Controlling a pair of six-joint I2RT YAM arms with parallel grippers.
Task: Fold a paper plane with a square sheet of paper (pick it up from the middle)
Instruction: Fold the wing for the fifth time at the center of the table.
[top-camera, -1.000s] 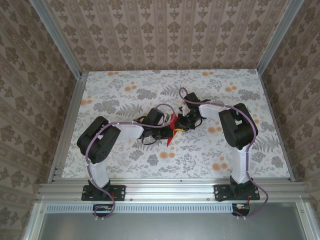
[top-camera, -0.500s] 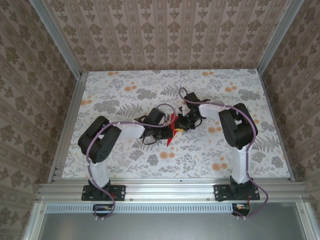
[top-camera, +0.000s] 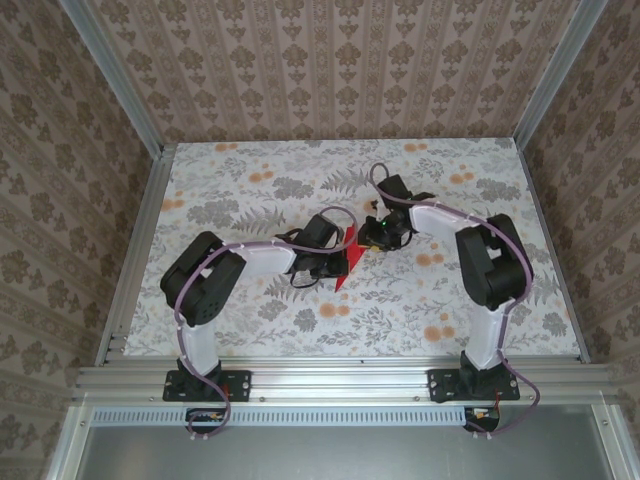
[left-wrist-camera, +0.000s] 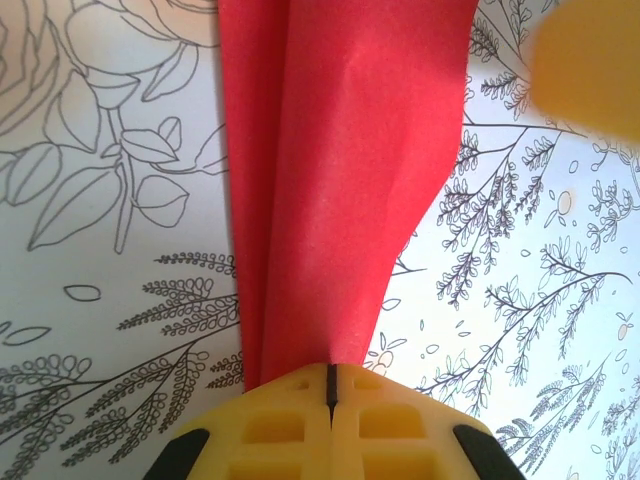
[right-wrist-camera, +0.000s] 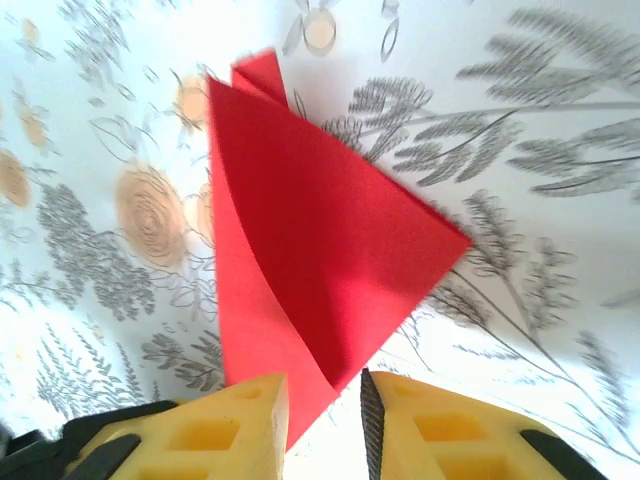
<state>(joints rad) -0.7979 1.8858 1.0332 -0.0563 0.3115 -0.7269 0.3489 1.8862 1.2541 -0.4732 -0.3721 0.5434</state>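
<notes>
One paper plane (left-wrist-camera: 340, 200) end inside left pincer (left-wrist-camera: 330, 378).

**Left arm:** base at near left, elbow bent outward, forearm reaching right toward centre.
**Left hand** (top-camera: 338, 262): held low, yellow pads (left-wrist-camera: 290, 420) pressed flat together, clamped on the red paper (left-wrist-camera: 340, 180).
**Right arm:** base at near right, elbow raised, forearm angled back and left.
**Right hand** (top-camera: 368, 242): 2 yellow fingers (right-wrist-camera: 230, 420) parted by a narrow gap, pointing toward the left hand, near it.
</notes>
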